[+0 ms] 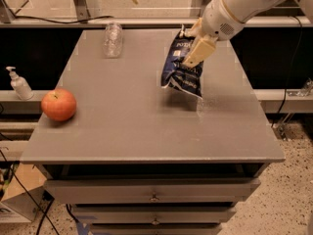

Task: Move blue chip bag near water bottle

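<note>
Blue chip bag (181, 77) in gripper (190, 47), fingers clamped on its upper part, over right-centre of table (132, 131). Water bottle (113, 39) lying near rear edge, back-left. Bare tabletop between. Apple (58, 104) by left edge.

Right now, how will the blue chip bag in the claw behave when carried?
Probably floppy: the blue chip bag hangs creased from the claw, gripped near its top, so it may swing. Likely light for its size; one pinch holds it seemingly clear of the table.

Crinkly dark navy chip bag (178, 76), bench (122, 124) 1 o'clock: white lettering, illegible. Hand (190, 50) clamped on bag's upper edge.
</note>
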`<state>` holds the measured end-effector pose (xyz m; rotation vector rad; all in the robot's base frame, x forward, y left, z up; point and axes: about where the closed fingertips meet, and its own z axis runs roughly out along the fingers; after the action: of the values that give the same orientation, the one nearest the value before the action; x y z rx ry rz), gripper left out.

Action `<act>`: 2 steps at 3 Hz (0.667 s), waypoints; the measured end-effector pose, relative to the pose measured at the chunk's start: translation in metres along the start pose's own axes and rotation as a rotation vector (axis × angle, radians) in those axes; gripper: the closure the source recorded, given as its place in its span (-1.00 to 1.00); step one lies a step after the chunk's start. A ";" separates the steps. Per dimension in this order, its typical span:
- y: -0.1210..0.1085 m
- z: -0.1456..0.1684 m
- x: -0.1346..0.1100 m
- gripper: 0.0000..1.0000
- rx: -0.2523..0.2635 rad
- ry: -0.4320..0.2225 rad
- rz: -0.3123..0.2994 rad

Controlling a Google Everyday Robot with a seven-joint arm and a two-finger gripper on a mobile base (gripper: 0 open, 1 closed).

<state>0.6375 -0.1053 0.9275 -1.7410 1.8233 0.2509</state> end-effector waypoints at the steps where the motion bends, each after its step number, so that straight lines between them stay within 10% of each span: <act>1: -0.031 0.012 -0.042 1.00 0.055 -0.099 -0.013; 2: -0.056 0.020 -0.070 1.00 0.155 -0.168 0.050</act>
<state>0.6941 -0.0425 0.9634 -1.5234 1.7191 0.2608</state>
